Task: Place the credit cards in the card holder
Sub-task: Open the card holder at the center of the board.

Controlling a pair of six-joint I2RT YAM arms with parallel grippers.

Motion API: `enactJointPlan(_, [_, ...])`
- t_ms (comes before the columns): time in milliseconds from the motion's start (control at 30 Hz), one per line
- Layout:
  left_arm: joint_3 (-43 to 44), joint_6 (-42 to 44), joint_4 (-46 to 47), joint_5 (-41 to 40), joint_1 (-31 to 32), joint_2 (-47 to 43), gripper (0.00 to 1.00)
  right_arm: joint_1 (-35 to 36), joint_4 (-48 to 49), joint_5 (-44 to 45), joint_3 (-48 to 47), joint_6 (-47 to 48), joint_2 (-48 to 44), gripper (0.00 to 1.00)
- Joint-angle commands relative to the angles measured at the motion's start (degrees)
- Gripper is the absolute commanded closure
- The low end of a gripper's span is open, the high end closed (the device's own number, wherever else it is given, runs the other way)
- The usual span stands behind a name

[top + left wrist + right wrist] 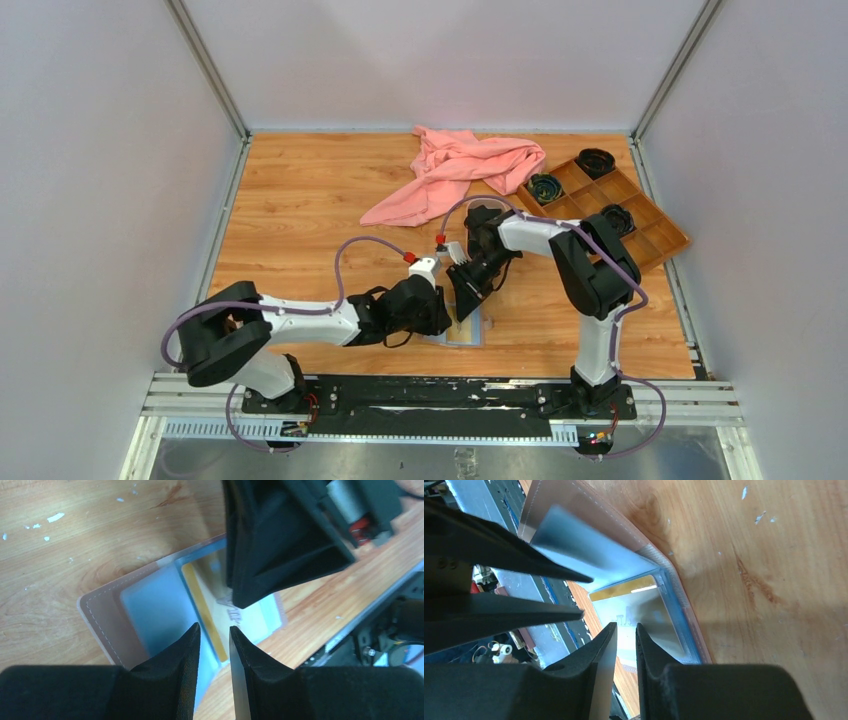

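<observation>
Top external view: card holder (pixel 466 333) is recorded lying open on the table (pixel 300 200), near the front edge, between the two arms. Left gripper (pixel 446 314) is set at its left side; right gripper (pixel 466 298) is tilted down over its far edge. Left wrist view: fingers (pixel 175 665) are narrowly parted above the grey-blue sleeves (pixel 150 605). One credit card (pixel 202 605), gold-banded, is seen inside a sleeve. Right wrist view: fingers are held with a slim gap directly above that card. Nothing is pinched.
</observation>
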State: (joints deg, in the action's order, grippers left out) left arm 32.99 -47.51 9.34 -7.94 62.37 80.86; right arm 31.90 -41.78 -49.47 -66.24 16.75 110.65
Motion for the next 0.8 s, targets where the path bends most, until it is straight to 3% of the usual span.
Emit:
enactJointPlan(0, [0.54,1.72,0.75,-1.5,0.12,4.12,0.68,-0.34,2.69,5.5,-0.09,3.93,-1.1,0.75])
enactJointPlan(267, [-1.08,0.84,0.93,-2.01,0.05,8.72,0.67,-2.98,-0.05,5.17,1.06,5.99,-4.1,0.7])
enactJointPlan(767, [-1.86,0.01,1.37,-1.91,0.11,8.29,0.66,-5.47,-1.58,4.79,1.47,5.26,-2.64,0.63])
